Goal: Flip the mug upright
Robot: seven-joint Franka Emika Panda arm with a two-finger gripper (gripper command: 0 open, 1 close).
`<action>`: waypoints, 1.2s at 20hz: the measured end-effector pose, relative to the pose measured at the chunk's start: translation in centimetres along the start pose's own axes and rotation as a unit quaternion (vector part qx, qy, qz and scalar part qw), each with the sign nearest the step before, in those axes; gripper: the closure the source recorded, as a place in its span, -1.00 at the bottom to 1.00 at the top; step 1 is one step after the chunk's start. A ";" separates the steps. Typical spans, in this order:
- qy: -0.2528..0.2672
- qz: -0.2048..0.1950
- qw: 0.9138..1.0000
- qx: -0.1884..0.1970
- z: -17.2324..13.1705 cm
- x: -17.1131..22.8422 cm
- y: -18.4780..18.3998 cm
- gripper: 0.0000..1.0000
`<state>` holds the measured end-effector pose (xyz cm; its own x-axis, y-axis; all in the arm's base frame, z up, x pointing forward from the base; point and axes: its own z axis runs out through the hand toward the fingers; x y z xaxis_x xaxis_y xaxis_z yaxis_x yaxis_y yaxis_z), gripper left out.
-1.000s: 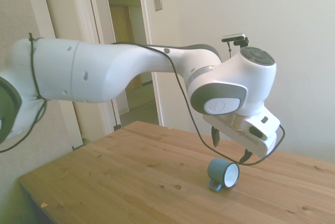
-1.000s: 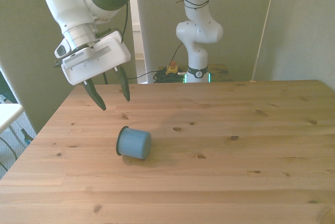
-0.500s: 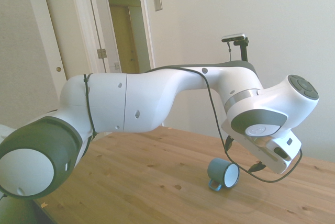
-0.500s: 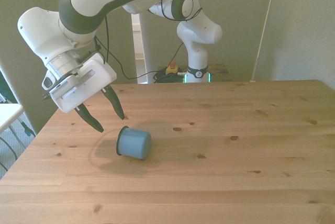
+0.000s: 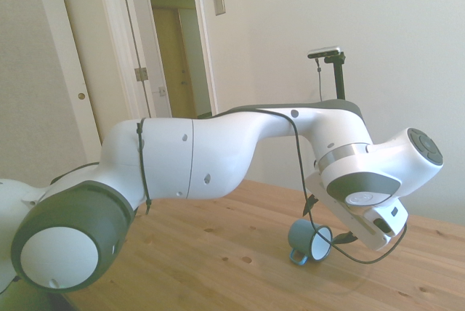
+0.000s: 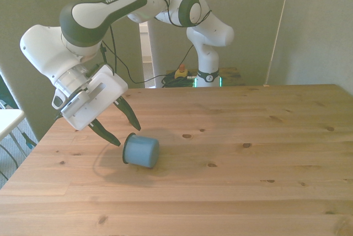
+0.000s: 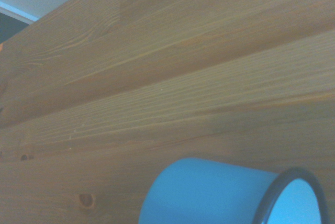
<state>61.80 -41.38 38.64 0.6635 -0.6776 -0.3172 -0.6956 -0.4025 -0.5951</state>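
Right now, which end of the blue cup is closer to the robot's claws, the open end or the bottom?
The open end. The mug lies on its side, and its dark-rimmed mouth faces the open gripper; its closed bottom points away, toward the front view's right.

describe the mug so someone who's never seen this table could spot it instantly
On the wooden table, look toward the front view's left, just below the open gripper of the white arm. There the mug lies on its side, its rim toward the gripper and its base pointing to the front view's right. It is small and teal-blue with a white inside, a thin dark rim and a loop handle.
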 end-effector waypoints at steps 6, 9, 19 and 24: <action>-0.046 0.001 0.999 0.026 2.2 -0.1 -0.4 -1.00; -0.061 0.002 0.997 0.036 2.3 -0.2 -0.2 -1.00; -0.077 -0.004 0.996 0.051 2.5 -0.6 -1.3 -1.00; -0.088 -0.005 0.995 0.054 3.8 -0.6 -1.6 -1.00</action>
<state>63.58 -38.03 36.98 0.7147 -0.5523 -0.4290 -0.6613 -0.3341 -0.6716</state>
